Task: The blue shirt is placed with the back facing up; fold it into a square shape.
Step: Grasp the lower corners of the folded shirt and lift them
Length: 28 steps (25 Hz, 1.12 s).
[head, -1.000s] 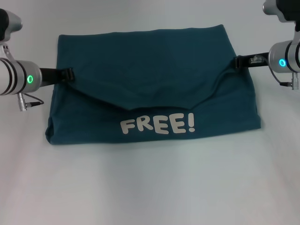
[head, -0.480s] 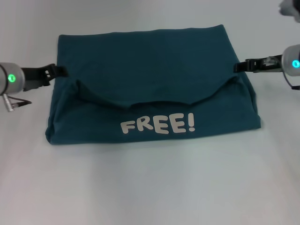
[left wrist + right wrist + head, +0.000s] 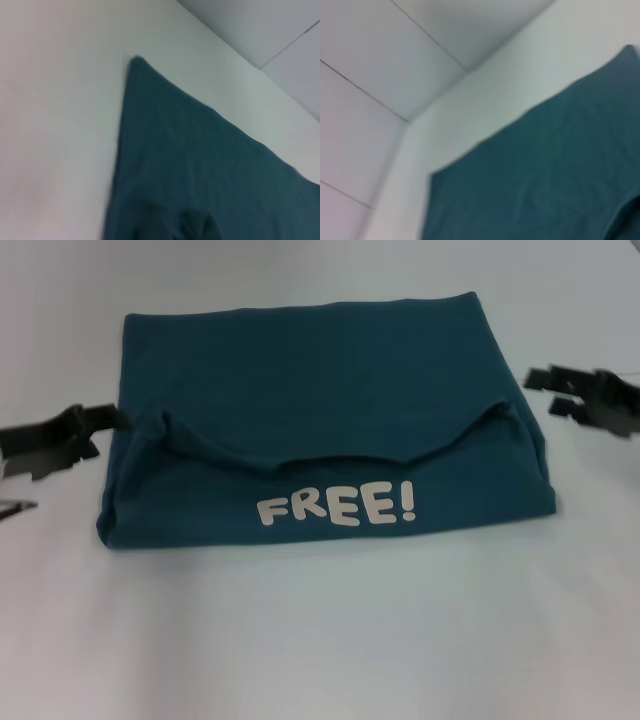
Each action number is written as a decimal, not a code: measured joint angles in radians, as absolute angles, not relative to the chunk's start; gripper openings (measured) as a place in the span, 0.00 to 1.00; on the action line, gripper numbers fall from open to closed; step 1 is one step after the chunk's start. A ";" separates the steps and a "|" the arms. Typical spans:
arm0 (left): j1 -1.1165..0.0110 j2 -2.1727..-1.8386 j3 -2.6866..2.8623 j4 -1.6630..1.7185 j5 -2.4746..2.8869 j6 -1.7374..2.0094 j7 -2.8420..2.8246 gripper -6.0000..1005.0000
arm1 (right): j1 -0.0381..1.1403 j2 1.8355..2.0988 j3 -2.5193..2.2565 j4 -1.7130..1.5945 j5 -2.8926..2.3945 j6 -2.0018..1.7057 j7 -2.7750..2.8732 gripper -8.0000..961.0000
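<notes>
1. Your shirt (image 3: 320, 420) was lying flat on the white table (image 3: 320, 640), filling most of the middle of the head view. It was already folded into a wide block, with the far edge up at 12 o'clock.
2. The near part was flipped over, so the white "FREE!" lettering (image 3: 336, 507) showed toward 6 o'clock, right side up. A curved folded edge (image 3: 330, 455) sagged across just above the print, with small bumps at its two ends.
3. Your left gripper (image 3: 100, 420) was at 9 o'clock, fingertips right at the shirt's left edge. Touching or just off it? Couldn't say. It looked parted with nothing in it, low over the table.
4. Your right gripper (image 3: 545, 392) was at about 2 o'clock, just beside the shirt's right edge with a bit of bare table between. It was spread wide and wasn't gripping anything either.
5. The left wrist view only showed a pointed corner of the shirt (image 3: 200, 165) on the table, no fingers in sight.
6. The right wrist view was the same deal: a stretch of the shirt (image 3: 540, 180), the table, and the pale paneled wall (image 3: 385, 55) behind.
</notes>
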<state>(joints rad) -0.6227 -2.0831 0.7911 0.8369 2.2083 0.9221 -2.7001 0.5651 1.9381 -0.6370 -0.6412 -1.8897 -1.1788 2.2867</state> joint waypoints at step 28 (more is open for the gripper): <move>-0.509 -2.062 0.628 0.749 2.116 1.199 -2.461 0.66 | 0.420 1.901 -0.523 -0.536 -2.028 -1.545 2.234 0.77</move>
<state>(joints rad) -0.5088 -2.0624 0.6276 0.7490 2.1163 1.1990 -2.4609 0.4203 1.9006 -0.5234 -0.5362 -2.0285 -1.5453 2.2338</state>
